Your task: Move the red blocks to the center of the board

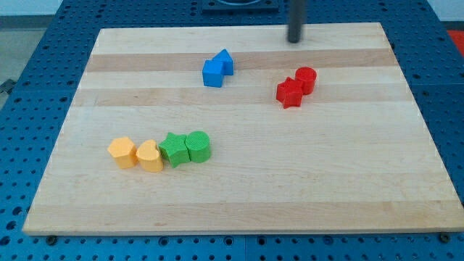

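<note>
1. The two red blocks sit touching each other on the counter (pixel 239 181), right of its middle and a little toward the view's top: a red star-shaped block (pixel 290 93) with a red cylinder (pixel 306 79) at its upper right.

2. There is no gripper on this arm to open or close, only the rod. My tip (pixel 294 40) stands near the counter's top edge, above the red pair and well apart from it, touching nothing.

3. Both reds look like small, rigid, light plastic pieces on smooth wood, so I'd expect them to slide easily and not deform.

4. Nothing can be grasped; contact is a push. To send them toward the centre, the place to press seems to be the pair's upper-right side, on the cylinder's far face.

5. The cylinder's round wall may roll off the tip, and the star's points may make it turn, so the pair could split apart.

6. The blue blocks (pixel 217 68), green blocks (pixel 186 148) and yellow blocks (pixel 136 154) lie off to the left, away from that path.
</note>
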Tool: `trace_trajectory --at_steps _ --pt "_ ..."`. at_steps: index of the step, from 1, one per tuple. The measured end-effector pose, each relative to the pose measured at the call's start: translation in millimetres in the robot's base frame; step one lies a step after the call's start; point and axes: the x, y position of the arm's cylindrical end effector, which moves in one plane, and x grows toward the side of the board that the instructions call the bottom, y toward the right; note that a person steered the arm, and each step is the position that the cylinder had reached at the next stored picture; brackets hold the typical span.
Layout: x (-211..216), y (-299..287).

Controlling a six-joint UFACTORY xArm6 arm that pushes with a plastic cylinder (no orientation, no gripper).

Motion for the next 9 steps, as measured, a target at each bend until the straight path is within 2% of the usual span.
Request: trace_trajectory --at_steps 1,2,5,7,8,9 --pt "47.3 66.3" --pt "83.5 70.1" --pt "101.0 0.9" --pt "104.4 -90.2" --pt "105.1 -108.6" --pt "105.3 -78.7"
